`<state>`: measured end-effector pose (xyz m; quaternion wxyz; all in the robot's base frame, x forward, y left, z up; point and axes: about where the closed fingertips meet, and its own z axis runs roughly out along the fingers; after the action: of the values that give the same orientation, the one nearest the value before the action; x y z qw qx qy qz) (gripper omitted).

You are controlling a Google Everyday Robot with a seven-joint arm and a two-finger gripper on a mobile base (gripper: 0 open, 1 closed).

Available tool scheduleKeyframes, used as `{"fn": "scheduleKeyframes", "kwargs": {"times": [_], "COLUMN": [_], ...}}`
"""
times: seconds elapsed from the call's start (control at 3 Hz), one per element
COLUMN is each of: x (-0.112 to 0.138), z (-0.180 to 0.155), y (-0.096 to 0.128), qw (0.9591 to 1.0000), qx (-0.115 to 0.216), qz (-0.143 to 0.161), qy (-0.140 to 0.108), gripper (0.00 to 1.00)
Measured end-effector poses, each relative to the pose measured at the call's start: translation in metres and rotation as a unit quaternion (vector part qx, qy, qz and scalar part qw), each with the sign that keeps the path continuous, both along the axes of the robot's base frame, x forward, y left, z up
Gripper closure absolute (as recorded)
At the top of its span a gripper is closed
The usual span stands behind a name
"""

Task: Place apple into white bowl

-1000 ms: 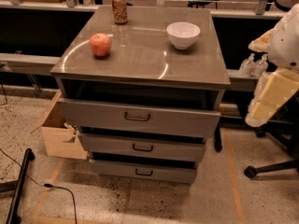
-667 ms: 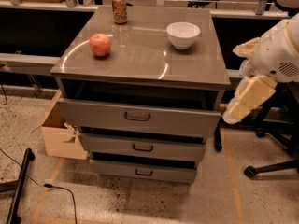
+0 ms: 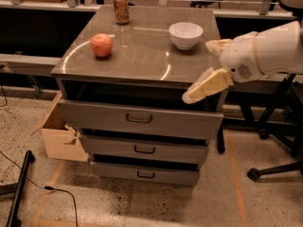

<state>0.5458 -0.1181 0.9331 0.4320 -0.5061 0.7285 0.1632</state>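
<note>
The table carries everything, and my tool hangs at its front right corner, its two pale fingers spread apart and holding nothing. The white bowl stands just beyond the tool, a little to its left. The apple sits well off to the tool's left, apart from the bowl. I judge it firm, smooth, fairly light and apt to roll, so I should pinch it across its widest middle.

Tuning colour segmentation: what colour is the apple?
The apple is red-pink with paler patches, per the camera view. The gripper hangs at the cabinet's right front corner, jaws open.
</note>
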Motion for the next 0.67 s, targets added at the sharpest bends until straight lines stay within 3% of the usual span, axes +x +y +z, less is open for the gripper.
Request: {"fn": "scheduleKeyframes", "kwargs": {"times": [0.33,0.67], "x": [0.029,0.069], "z": [-0.007,-0.019], "y": [0.031,0.059], "qw": [0.9979,0.9919], "qx": [0.059,0.111], "qz": [-0.011,-0.054], "qy": [-0.023,-0.029], "gripper": [0.00,0.00]}}
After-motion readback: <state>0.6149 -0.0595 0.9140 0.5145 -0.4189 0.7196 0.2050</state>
